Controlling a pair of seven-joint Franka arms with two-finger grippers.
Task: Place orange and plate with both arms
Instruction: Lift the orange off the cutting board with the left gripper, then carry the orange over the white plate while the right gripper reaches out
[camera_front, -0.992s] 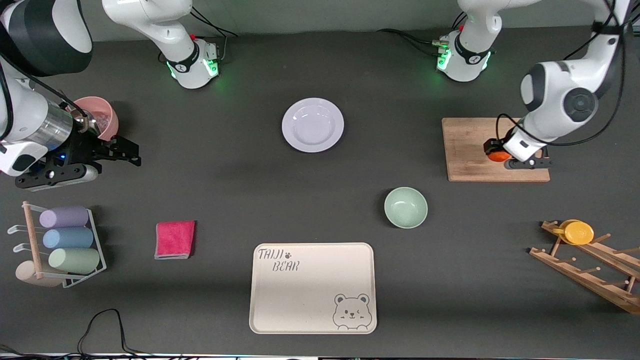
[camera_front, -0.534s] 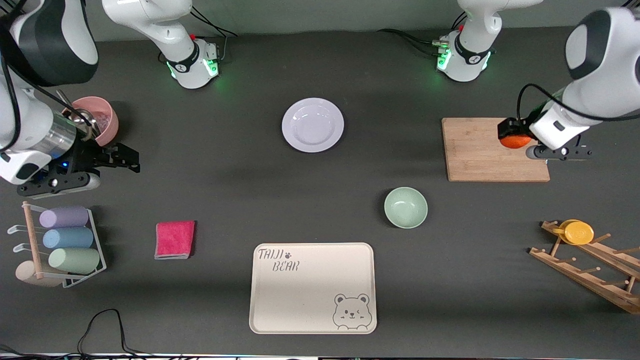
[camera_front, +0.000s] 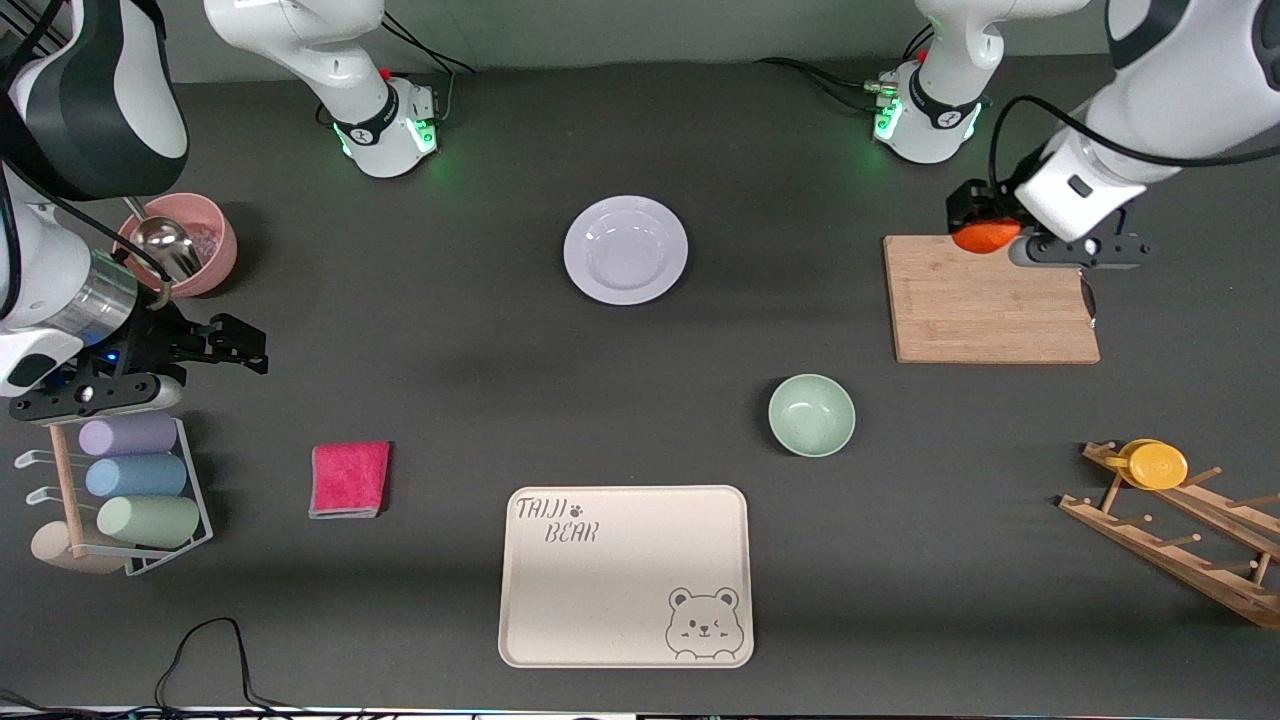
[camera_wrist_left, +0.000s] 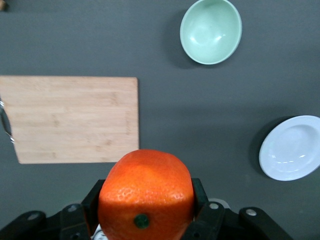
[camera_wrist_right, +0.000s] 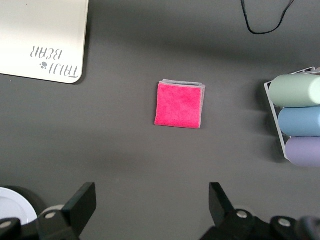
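The orange (camera_front: 984, 237) is clamped in the left claw (camera_front: 990, 240), held in the air over the edge of the wooden board (camera_front: 990, 305) that lies toward the robots' bases, near the left arm's end of the table (camera_front: 450, 400). In the left wrist view the orange (camera_wrist_left: 146, 195) fills the space between the two black fingers (camera_wrist_left: 200, 200), its green stem scar facing the camera; the fingertips themselves are hidden by the fruit. On the front view's clock face, the orange sits at about three o'clock from the plate (camera_front: 626, 249), well apart from it.

The plate lies bare on the table between the two bases; the green bowl (camera_front: 811, 415) lies at about five o'clock from it, nearer to the front camera. The cream tray (camera_front: 625, 575), at six o'clock from the plate, reads "TAIJI BEAR" with a paw print and a winking bear drawing.

The right claw (camera_front: 225, 345) waits with its fingers apart, above the table between the pink bowl (camera_front: 195, 240) and the rack of rolled cups (camera_front: 130, 480); its arm is cut off by the picture's edge. The pink cloth (camera_front: 350, 479) lies near the rack.
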